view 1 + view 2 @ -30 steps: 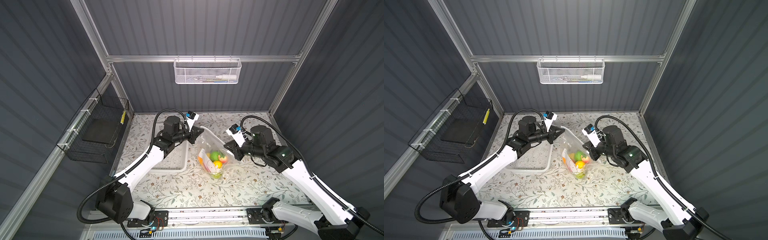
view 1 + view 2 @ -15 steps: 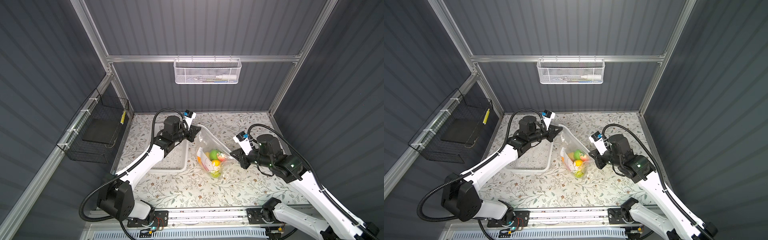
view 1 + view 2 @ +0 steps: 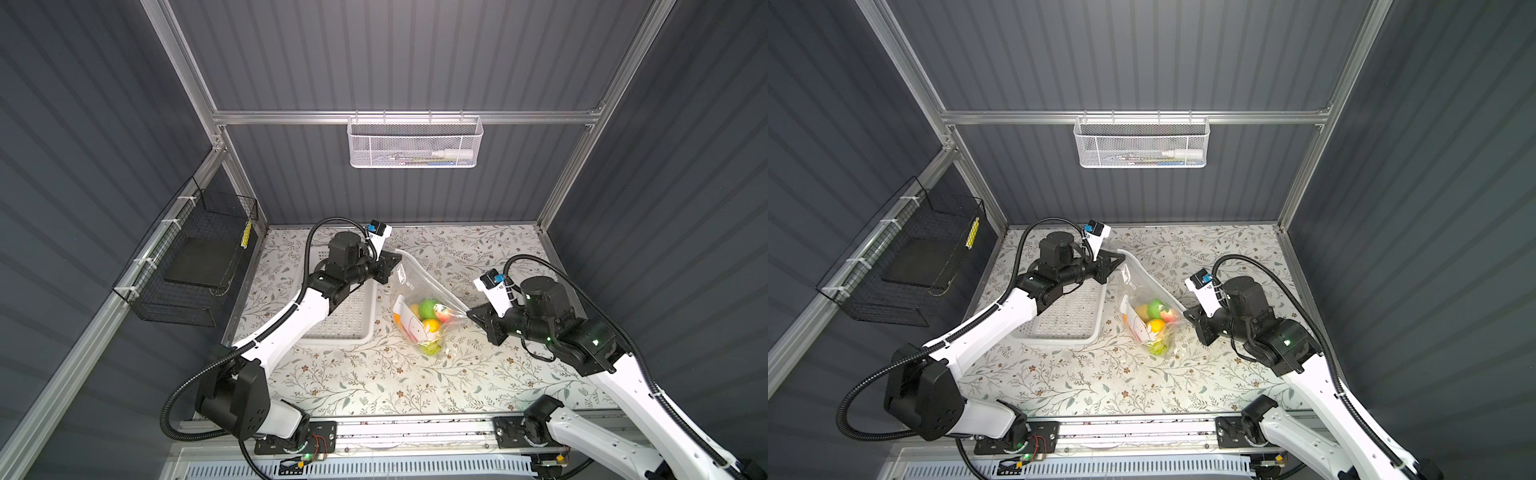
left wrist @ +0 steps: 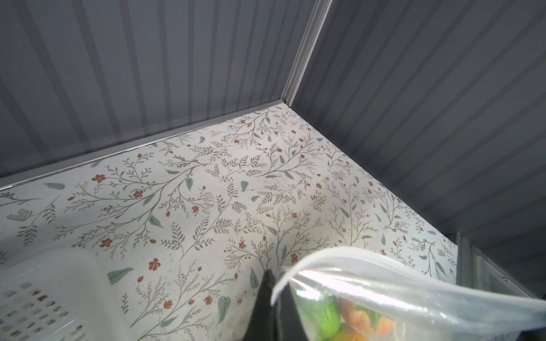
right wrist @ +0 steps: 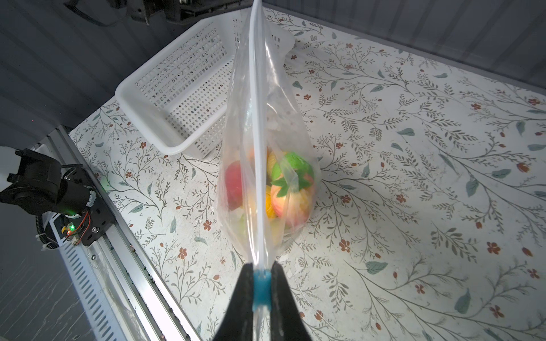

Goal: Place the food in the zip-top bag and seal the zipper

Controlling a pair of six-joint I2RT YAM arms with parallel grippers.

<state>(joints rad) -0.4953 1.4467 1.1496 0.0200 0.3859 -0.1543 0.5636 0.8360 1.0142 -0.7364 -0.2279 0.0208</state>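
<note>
Zip-top bag at centre of both top views, strung taut between two grippers, mouth edge uppermost, belly sagging low toward floral table; contact with table not clear. Food inside, bunched at lower end: green, yellow, orange and red-pink pieces, partly behind white label patch. Left gripper at upper-left end of bag, jaws closed, pinching corner of mouth edge; in left wrist view, dark fingers at bottom of frame clamped on clear film. Right gripper at right end of bag, jaws closed on light-blue slider tab, plain at bottom centre of right wrist view. Zipper as one narrow straight strip from slider up to top edge of that frame, fruit showing through film on both sides. White basket on table left of bag, just beside it, partly under left arm.
</note>
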